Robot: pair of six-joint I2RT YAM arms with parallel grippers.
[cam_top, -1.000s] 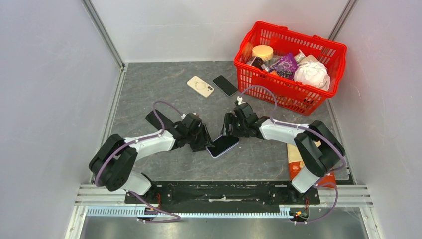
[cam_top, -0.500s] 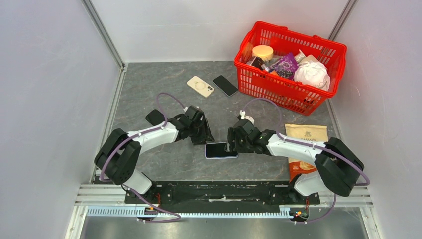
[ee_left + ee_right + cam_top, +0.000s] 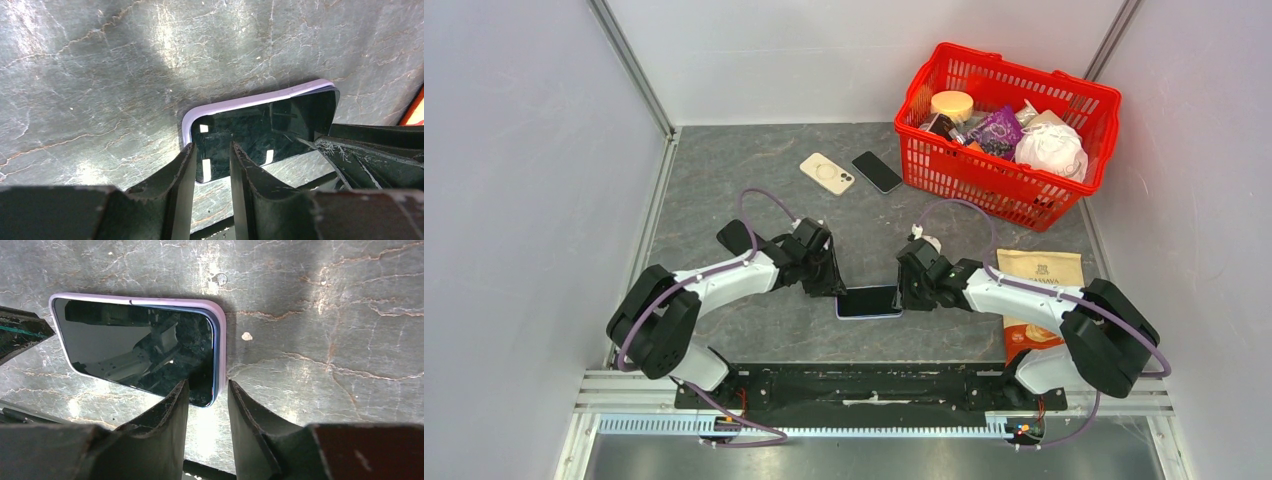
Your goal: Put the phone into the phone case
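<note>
The phone (image 3: 869, 301) lies screen up on the desk (image 3: 724, 170), already inside the lilac case (image 3: 220, 345). It stretches between the two sets of jaws: one short end sits under the tips of the left jaws, the other under the tips of the right jaws. Both sets stand only narrowly apart, with nothing gripped between them. Whether the tips touch the glass I cannot tell.

Below the right jaws a thin blue edge of the phone shows inside the case rim, so that end may not be fully seated. The step looks like pressing the ends home. To do it well, push straight down close to the rim, both ends evenly, so the phone neither tips nor slides out from under the tips.
</note>
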